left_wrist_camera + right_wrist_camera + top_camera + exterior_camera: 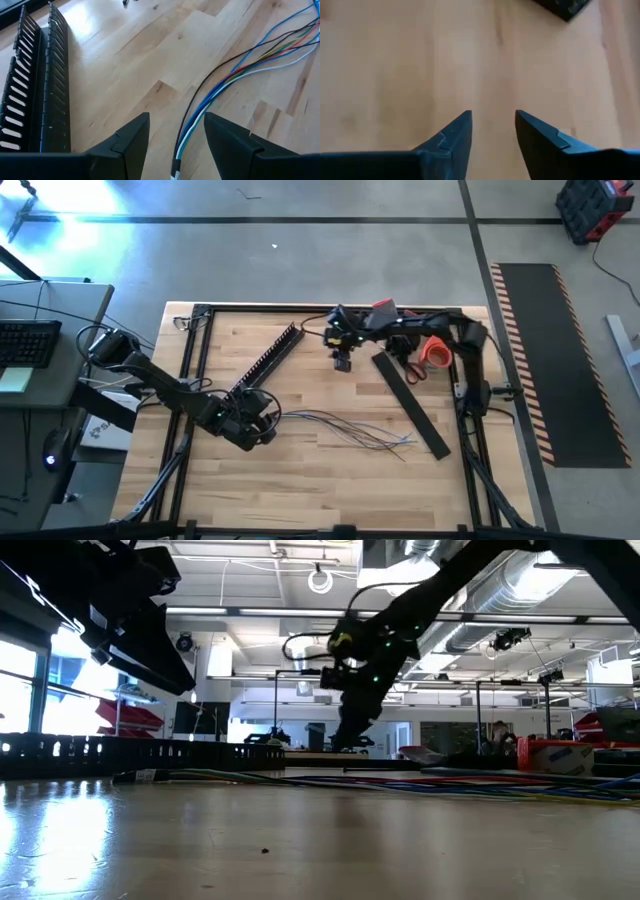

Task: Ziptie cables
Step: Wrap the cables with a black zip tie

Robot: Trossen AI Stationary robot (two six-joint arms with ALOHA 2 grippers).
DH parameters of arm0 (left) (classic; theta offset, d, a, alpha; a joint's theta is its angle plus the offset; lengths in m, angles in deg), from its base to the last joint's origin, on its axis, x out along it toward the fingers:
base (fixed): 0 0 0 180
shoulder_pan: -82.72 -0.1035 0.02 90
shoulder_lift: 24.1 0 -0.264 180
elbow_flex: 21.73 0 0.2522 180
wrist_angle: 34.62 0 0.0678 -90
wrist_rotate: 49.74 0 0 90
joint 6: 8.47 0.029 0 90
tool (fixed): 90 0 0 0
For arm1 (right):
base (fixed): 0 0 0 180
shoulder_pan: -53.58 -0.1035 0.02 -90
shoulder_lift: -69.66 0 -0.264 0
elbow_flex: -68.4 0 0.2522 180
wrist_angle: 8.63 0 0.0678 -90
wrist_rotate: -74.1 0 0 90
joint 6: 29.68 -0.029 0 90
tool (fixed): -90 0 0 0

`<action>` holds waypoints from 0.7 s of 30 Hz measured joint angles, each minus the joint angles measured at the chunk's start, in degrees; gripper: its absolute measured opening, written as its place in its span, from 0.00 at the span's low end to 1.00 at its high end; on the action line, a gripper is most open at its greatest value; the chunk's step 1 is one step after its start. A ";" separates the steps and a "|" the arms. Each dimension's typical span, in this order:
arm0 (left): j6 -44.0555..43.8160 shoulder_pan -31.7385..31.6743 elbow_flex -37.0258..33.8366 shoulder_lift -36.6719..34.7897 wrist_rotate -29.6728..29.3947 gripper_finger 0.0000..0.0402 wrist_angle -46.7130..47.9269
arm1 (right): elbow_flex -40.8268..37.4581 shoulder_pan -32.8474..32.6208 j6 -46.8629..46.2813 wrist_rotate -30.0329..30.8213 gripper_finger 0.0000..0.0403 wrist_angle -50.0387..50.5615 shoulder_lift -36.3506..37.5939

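**A:** Where are the cables [345, 430]?

**B:** They lie flat on the wooden desk [320, 480], near the middle. At one end they run close together. At the other end they fan out. Your left claw [175, 137] is low over the close end. Its fingers are spread apart, with the wires below them, and it grips nothing yet.

**A:** How will they feel?

**B:** I think thin, light and floppy. They are smooth, so they may slip or spread. You should pinch them where they are bunched, not at the loose tips.

**A:** And your other claw?

**B:** Your right claw [492, 130] hangs over bare wood at the far side, fingers apart and empty. A black toothed strip [35, 95] lies beside the cables.
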 joint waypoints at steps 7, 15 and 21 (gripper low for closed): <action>0.99 0.24 0.02 0.22 -0.06 0.43 -0.16 | 6.66 1.55 4.89 6.36 0.35 8.02 -5.94; 1.97 0.26 0.02 0.24 -0.11 0.43 -0.17 | 6.89 4.72 5.87 0.35 0.18 8.94 -8.10; 8.20 0.30 0.02 0.24 -0.04 0.43 -4.98 | 6.68 3.25 10.98 -1.86 0.02 8.40 -7.54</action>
